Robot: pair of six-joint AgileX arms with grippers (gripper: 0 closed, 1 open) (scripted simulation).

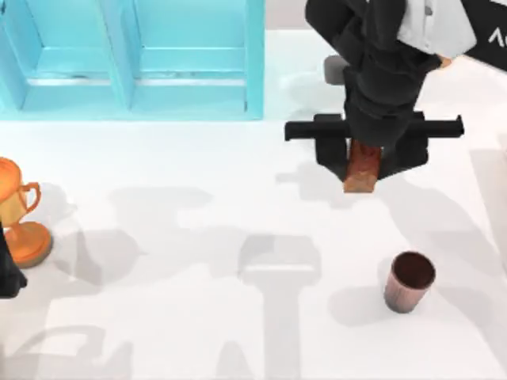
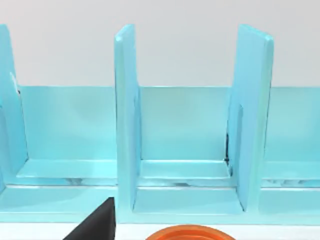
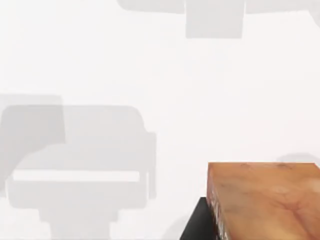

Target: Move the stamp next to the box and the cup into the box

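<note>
The right gripper hangs over the tabletop at about one o'clock in the top view, just off the right end of the turquoise box. Its jaws are clenched on the stamp, whose reddish-brown speckled lower part pokes out beneath the black gripper body; the stamp's upper part is hidden by the arm above it. Whether the stamp's base touches the tabletop is hard to tell. The right wrist view shows what the top view hides: one flat orange-brown face of the stamp, cut off at the frame edge, with grey shadows on the white surface beyond.

The cup stands upright at about four o'clock, well apart from the stamp and outside the box.

The left arm sits at nine o'clock, mostly cut off by the frame edge beside an orange trophy. I cannot tell how its jaws stand. The left wrist view faces the box's open compartments, with upright dividers between them and the trophy's orange rim at the frame edge.
</note>
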